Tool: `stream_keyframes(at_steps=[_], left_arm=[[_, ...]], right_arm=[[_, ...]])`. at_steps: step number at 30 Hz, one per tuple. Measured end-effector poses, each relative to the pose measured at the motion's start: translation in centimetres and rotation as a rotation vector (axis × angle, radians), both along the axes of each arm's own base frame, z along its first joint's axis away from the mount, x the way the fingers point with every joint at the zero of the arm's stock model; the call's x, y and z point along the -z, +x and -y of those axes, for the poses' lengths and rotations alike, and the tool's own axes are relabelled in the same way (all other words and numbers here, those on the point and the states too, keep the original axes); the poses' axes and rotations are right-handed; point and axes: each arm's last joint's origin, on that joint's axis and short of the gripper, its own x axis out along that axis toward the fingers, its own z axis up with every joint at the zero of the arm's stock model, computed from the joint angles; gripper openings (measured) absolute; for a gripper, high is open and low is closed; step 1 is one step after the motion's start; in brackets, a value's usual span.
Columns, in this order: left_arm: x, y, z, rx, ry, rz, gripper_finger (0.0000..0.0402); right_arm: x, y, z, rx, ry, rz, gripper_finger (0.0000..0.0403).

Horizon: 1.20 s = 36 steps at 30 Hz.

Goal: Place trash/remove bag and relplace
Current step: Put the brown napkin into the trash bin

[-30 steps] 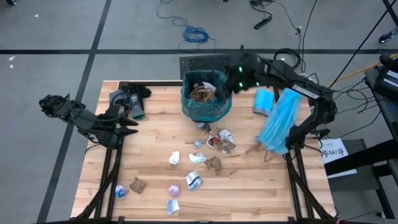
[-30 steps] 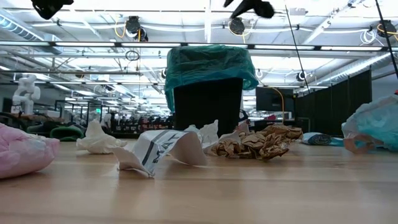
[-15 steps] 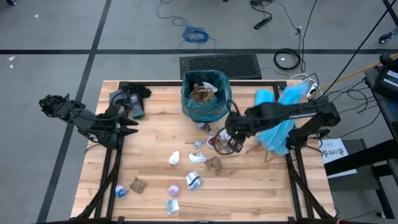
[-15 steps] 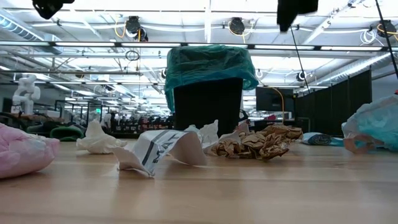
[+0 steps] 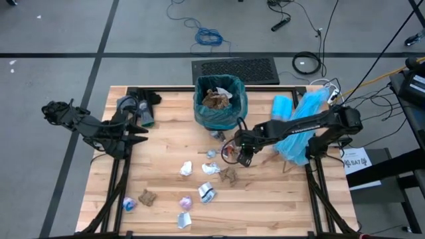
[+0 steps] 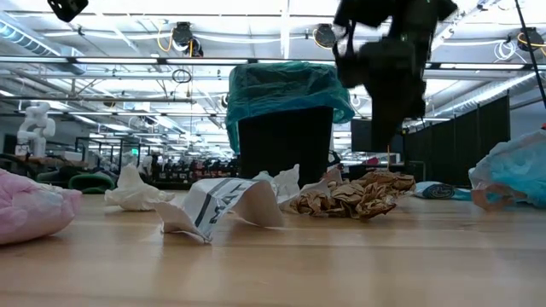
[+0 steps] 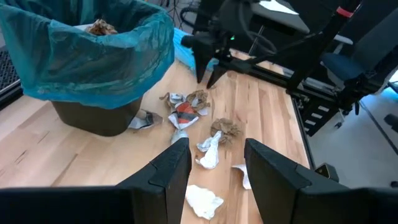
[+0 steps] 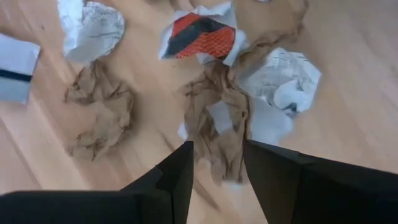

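Right claw (image 5: 243,157) hangs open over trash (image 8: 219,109), scraps partly hidden behind its fingers (image 8: 177,177)

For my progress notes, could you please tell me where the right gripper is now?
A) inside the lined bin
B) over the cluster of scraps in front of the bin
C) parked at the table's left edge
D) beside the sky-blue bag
B: the right gripper hangs open over the brown paper wad and wrappers in front of the bin.
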Motion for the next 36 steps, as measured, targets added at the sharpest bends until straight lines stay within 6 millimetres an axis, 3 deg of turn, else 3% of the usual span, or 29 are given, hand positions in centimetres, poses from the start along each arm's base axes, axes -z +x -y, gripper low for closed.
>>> stream_keyframes(at_steps=[8,16,19,22,24,30,36], left_arm=[[0.0,0.0,0.0,-0.024,-0.039,-0.001,0.0154],[0.1,0.0,-0.1,-0.057,-0.028,-0.001,0.0154],[0.1,0.0,-0.2,-0.061,-0.027,0.0,0.0154],[0.1,0.0,-0.2,-0.061,-0.028,0.001,0.0154],[0.1,0.0,-0.1,-0.061,-0.028,0.001,0.0154],[0.1,0.0,-0.2,-0.062,-0.028,0.001,0.0154],[0.1,0.0,-0.1,-0.061,-0.028,0.002,0.0154]], right_arm=[[4.5,-1.4,0.9,-0.023,0.042,0.038,0.0132],[6.9,-1.8,0.8,-0.05,0.028,0.091,0.0128],[7.6,-1.6,0.8,-0.062,0.028,0.073,0.01],[8.0,-1.4,0.6,-0.069,0.029,0.072,0.0035],[8.0,-1.4,0.5,-0.068,0.029,0.072,0.0012],[6.3,-2.2,0.0,-0.044,0.063,0.051,0.0002],[-0.4,-3.1,-0.6,-0.094,0.018,0.034,0.0001]])
